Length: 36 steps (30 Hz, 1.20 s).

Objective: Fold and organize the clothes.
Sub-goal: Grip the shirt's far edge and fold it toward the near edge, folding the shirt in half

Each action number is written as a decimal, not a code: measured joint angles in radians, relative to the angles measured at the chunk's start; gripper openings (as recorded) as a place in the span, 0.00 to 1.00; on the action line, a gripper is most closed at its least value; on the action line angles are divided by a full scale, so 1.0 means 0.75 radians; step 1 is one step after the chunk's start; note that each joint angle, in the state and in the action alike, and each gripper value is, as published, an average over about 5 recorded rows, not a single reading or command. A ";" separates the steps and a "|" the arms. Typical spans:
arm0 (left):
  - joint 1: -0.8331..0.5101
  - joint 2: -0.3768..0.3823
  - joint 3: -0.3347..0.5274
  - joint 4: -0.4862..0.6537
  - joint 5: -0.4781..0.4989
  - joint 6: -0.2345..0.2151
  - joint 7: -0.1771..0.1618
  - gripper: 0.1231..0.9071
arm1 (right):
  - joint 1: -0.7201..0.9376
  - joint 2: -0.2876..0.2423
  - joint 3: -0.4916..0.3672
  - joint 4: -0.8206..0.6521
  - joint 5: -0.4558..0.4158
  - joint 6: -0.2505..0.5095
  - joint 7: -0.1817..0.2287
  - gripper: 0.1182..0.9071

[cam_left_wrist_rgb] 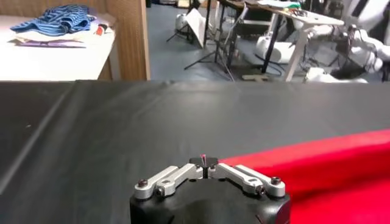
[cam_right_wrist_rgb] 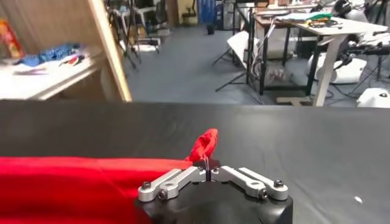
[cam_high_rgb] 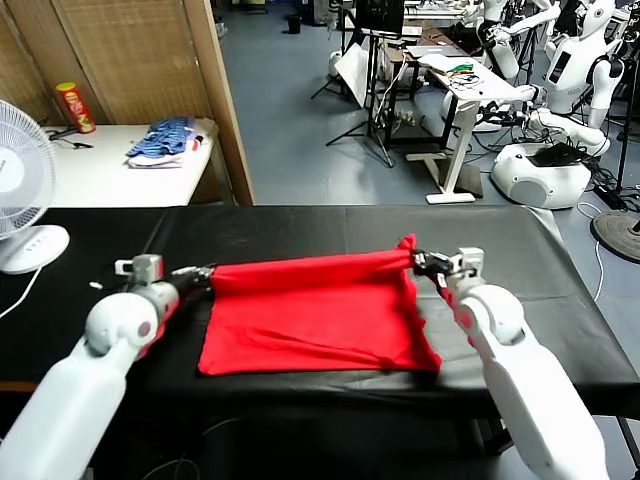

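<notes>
The clothes are one bright red T-shirt (cam_high_rgb: 310,315), spread on the black table (cam_high_rgb: 300,225) with its far edge lifted and stretched between both grippers. My left gripper (cam_high_rgb: 204,272) is shut on the shirt's far left corner; in the left wrist view a sliver of red cloth pokes out between the shut fingertips of the gripper (cam_left_wrist_rgb: 205,162), and the shirt (cam_left_wrist_rgb: 329,164) runs off to one side. My right gripper (cam_high_rgb: 418,261) is shut on the far right corner, where a bunched red tip (cam_right_wrist_rgb: 205,145) sticks up past the gripper (cam_right_wrist_rgb: 208,165).
A white fan (cam_high_rgb: 22,190) stands on the table's left end. Behind it a white side table (cam_high_rgb: 110,175) carries a blue striped clothes pile (cam_high_rgb: 162,142) and a red can (cam_high_rgb: 75,107). A wooden post (cam_high_rgb: 222,100) rises behind the table. Desks, stands and other robots fill the room beyond.
</notes>
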State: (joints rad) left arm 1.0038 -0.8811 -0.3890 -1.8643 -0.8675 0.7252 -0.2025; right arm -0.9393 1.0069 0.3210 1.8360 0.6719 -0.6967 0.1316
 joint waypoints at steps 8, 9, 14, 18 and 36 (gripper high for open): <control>0.197 0.035 -0.066 -0.194 0.057 0.016 -0.005 0.00 | -0.148 -0.081 0.017 0.127 0.008 -0.053 -0.009 0.01; 0.218 0.034 -0.071 -0.213 0.068 0.016 -0.004 0.00 | -0.164 -0.084 0.017 0.135 0.007 -0.053 -0.009 0.01; 0.308 0.030 -0.082 -0.271 0.124 0.016 0.009 0.00 | -0.227 -0.086 0.014 0.161 -0.001 -0.053 -0.010 0.01; 0.360 0.022 -0.084 -0.277 0.150 0.016 0.013 0.00 | -0.261 -0.088 0.022 0.181 -0.002 -0.053 -0.013 0.03; 0.317 -0.013 -0.145 -0.279 0.023 0.015 -0.036 0.85 | -0.161 0.018 0.101 0.132 -0.084 0.005 0.006 0.86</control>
State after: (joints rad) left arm 1.2418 -0.8907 -0.4976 -2.0738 -0.8503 0.7366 -0.2293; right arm -1.0600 1.0204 0.3970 1.9352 0.6088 -0.6930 0.1361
